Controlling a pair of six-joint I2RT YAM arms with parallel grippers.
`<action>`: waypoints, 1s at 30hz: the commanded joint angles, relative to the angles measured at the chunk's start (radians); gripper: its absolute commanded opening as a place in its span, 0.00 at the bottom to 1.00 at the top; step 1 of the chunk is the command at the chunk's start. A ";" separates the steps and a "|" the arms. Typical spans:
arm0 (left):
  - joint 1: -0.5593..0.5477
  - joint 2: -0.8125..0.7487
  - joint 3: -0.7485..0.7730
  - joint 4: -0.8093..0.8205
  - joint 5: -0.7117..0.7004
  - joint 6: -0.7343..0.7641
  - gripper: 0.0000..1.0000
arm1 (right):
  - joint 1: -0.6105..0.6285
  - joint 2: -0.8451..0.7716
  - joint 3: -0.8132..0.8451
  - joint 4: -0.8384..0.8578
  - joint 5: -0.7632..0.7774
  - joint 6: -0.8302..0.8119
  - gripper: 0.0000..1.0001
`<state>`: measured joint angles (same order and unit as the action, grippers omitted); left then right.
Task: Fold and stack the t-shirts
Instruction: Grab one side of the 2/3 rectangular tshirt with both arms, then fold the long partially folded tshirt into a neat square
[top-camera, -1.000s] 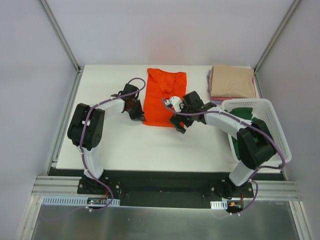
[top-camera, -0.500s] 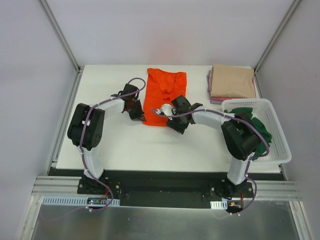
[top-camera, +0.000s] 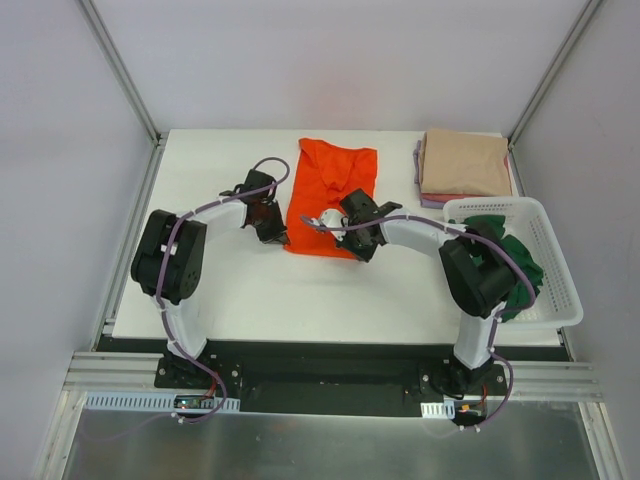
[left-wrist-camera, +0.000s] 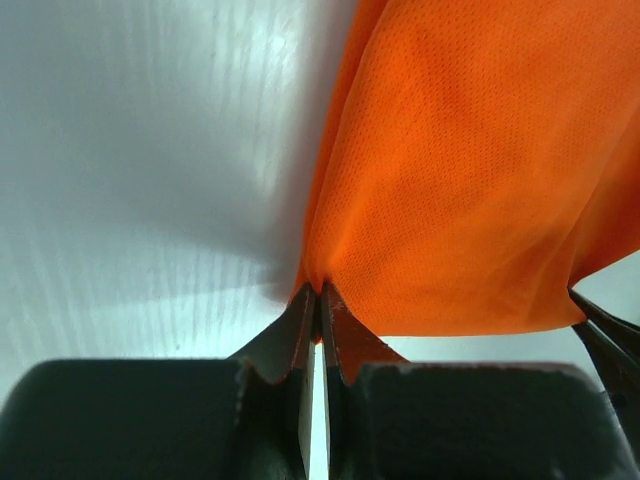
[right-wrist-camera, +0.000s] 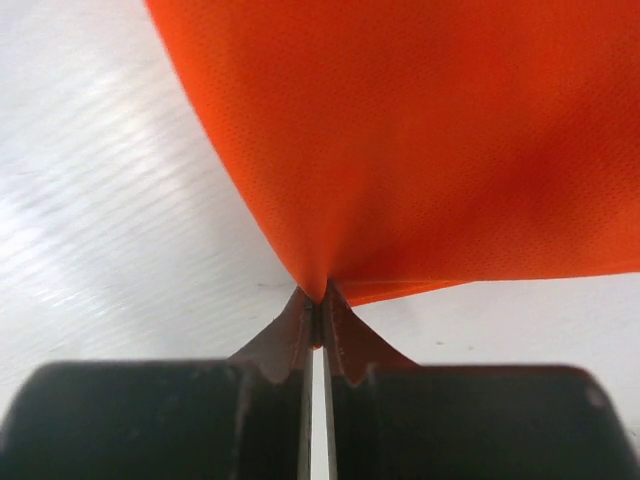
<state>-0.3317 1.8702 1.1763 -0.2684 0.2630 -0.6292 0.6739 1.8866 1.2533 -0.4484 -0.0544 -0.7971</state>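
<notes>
Here the left gripper (left-wrist-camera: 318, 296) is pinched tight on the orange t-shirt (left-wrist-camera: 470, 170); the right gripper (right-wrist-camera: 320, 300) clamps its near corner.

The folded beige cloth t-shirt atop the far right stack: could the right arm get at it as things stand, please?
Probably not now: the right gripper is shut on a corner of the bright orange cloth t-shirt. Once released, its way to the beige t-shirt looks free.

Folded stack (top-camera: 463, 165) behind basket (top-camera: 566, 272), right of shirt (top-camera: 335, 180)
</notes>
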 joint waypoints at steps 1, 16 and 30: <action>0.011 -0.169 -0.090 -0.017 -0.040 -0.015 0.00 | 0.055 -0.134 -0.026 -0.110 -0.171 0.071 0.01; 0.011 -1.004 -0.478 -0.278 -0.240 -0.083 0.00 | 0.320 -0.472 -0.238 0.197 -0.870 0.716 0.00; 0.010 -1.050 -0.302 -0.318 -0.186 -0.043 0.00 | 0.299 -0.601 -0.357 0.320 -0.826 0.874 0.00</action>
<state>-0.3321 0.7479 0.7925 -0.6243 0.0757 -0.6952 1.0096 1.3499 0.9405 -0.1574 -0.8711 0.0238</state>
